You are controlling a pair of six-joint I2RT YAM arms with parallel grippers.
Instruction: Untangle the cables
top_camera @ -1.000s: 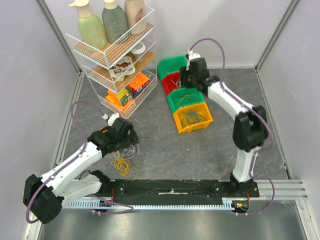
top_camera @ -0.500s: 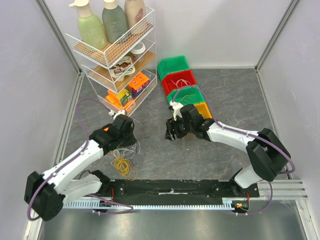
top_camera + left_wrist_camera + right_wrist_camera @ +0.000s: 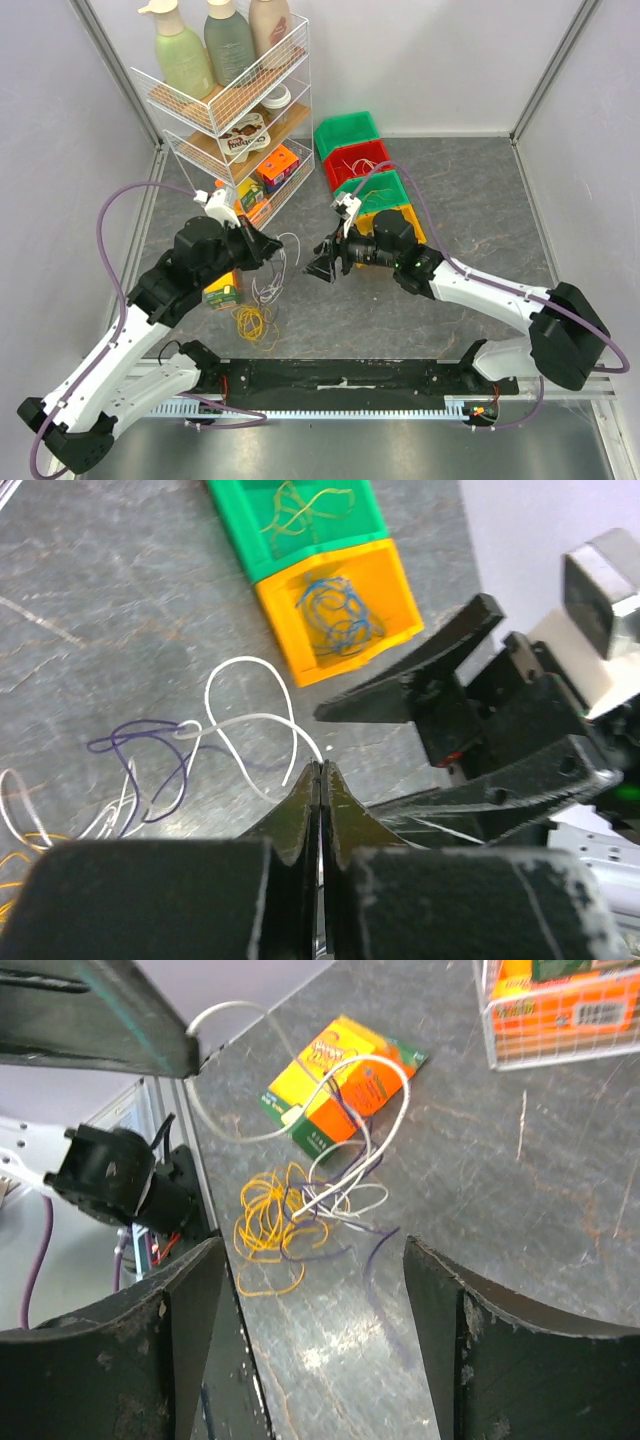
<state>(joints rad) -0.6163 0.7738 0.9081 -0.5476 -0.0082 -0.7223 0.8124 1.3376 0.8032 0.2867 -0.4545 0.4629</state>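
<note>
A grey desk (image 3: pixel 450 200) is seen from above, with two white robot arms mounted at its near edge. The left gripper (image 3: pixel 320 772) is raised above the desk's left half, its fingers pressed together on the end of a white cable (image 3: pixel 250 720), which hangs from them in loose loops. Facing it, just beside it, the right gripper (image 3: pixel 316 262) is held with its fingers spread wide and nothing between them.

Below the pinched cable, a small tangle of white and purple strands (image 3: pixel 345 1205) lies on the desk, touching a yellow coil (image 3: pixel 250 322) near the near edge. An orange and green box (image 3: pixel 345 1075) lies just to the left of the tangle.

Toward the middle of the far edge, four bins stand in a row (green, red, green, yellow). A blue cable (image 3: pixel 335 610) is coiled in the yellow bin (image 3: pixel 385 580), and a yellow-green one (image 3: pixel 305 505) lies in the green bin (image 3: pixel 240 520) next to it. A wire rack (image 3: pixel 225 110) with bottles and packets stands in the far left corner.
</note>
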